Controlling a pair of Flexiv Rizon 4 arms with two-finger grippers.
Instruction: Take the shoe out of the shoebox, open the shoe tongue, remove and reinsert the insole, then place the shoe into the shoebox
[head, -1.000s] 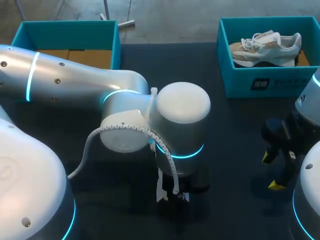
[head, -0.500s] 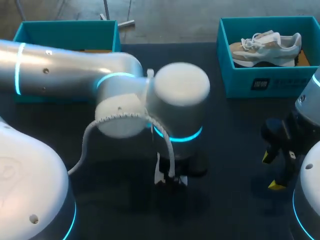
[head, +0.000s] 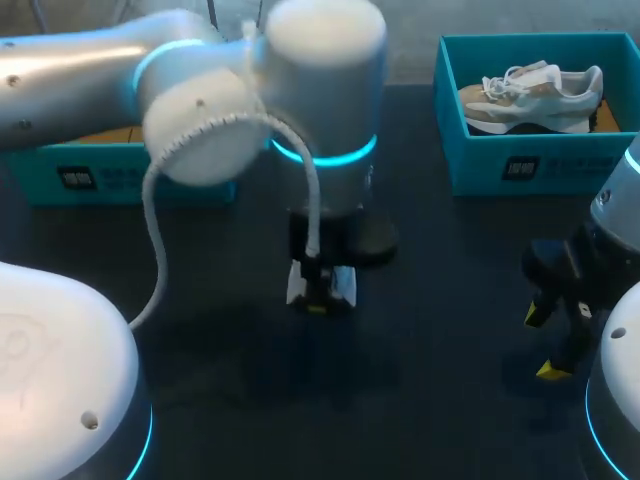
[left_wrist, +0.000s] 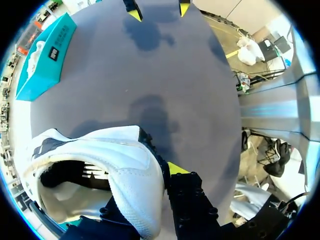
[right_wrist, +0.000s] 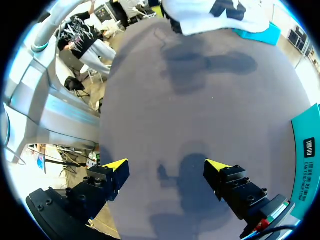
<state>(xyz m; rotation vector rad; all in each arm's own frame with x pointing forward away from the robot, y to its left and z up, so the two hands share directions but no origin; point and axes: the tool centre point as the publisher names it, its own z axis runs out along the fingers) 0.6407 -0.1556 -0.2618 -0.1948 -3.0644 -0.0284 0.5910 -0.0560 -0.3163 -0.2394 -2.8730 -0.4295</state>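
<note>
My left gripper (head: 318, 300) hangs over the middle of the table, shut on a white shoe (head: 343, 286). In the left wrist view the white shoe (left_wrist: 115, 170) fills the space by the gripper (left_wrist: 159, 174). One yellow fingertip (left_wrist: 175, 167) presses on the outside of its collar, and the other finger is hidden inside the shoe. The opening and dark lining of the shoe show. My right gripper (head: 545, 342) stands open near the right edge, nothing between its fingers. From the right gripper (right_wrist: 165, 167) the shoe (right_wrist: 220, 15) hangs well ahead.
A teal shoebox (head: 520, 165) at the back right holds a beige-and-white sneaker (head: 530, 92). Another teal box (head: 120, 175) stands at the back left, partly behind my left arm. Bare dark tabletop (head: 440, 300) lies between the two grippers.
My left arm has swung toward the back of the table, carrying the white shoe with it. The right arm has not moved.
</note>
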